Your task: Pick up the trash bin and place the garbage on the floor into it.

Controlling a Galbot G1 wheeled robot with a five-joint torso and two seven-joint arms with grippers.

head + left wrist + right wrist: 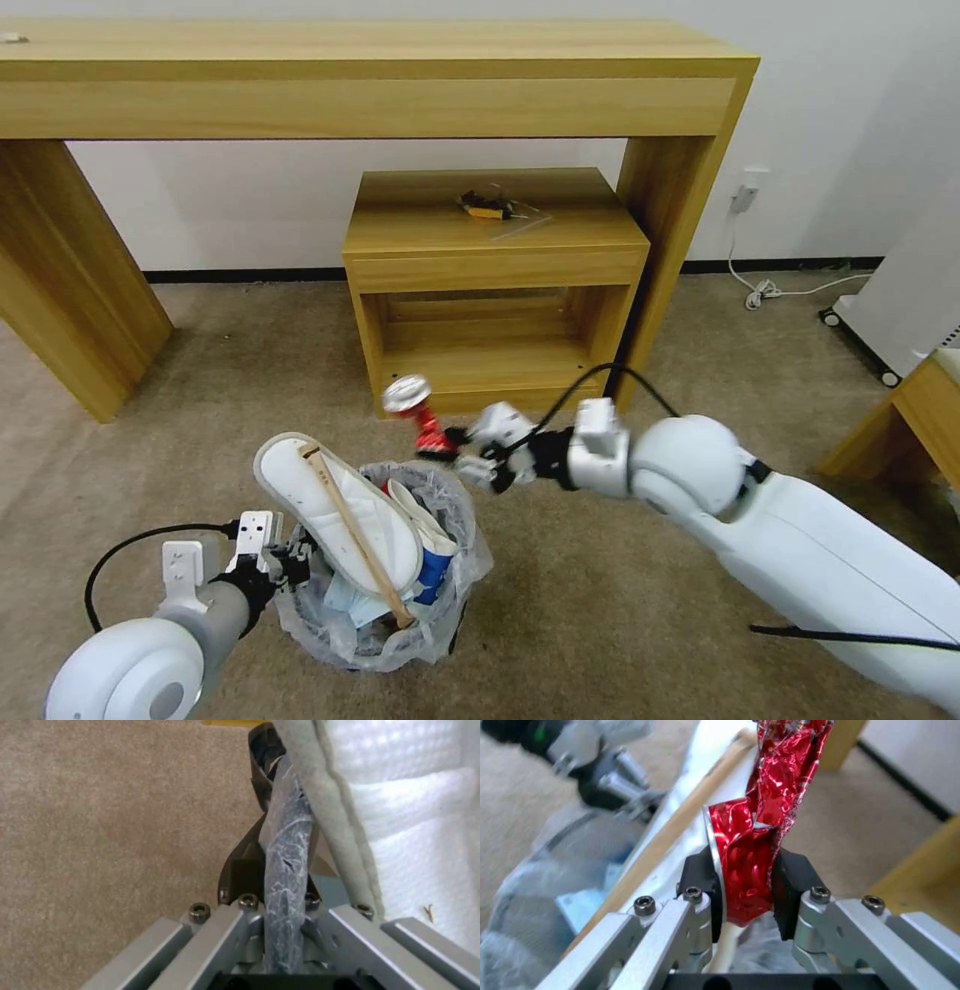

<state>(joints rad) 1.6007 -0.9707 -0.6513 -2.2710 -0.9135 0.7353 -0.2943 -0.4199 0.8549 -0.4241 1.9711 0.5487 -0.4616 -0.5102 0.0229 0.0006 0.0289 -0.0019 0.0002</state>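
Litter collection looked nearly finished. The trash bin (385, 590), a small dark bin lined with a translucent plastic bag, stood near the robot on the beige carpet floor (620, 590) and was already piled above its rim: a white slipper (335, 510) leaned out of its left side, a wooden stick (360, 540) lay slantwise across the slipper, and a blue paper cup (432, 570) was wedged beside them among pale crumpled tissues. The left gripper (285, 560) was at the bin's left rim, its fingers closed on the rim and bag lining (287, 851), as the left wrist view showed close up. The right gripper (462, 448) hovered just above the far right edge of the bin, its black pads (792, 885) clamped tight on the crushed red can (420, 415), which stuck up and to the left of the gripper. By my judgement the can only needed releasing into the bin; no other litter showed on the carpet in the head view.

Beyond the bin stood a low wooden cabinet (495, 290) with an open shelf and a few small items on top, tucked under a long wooden table (370, 95) against a white wall. A white cable (770, 290) trailed from a wall socket at the far right.
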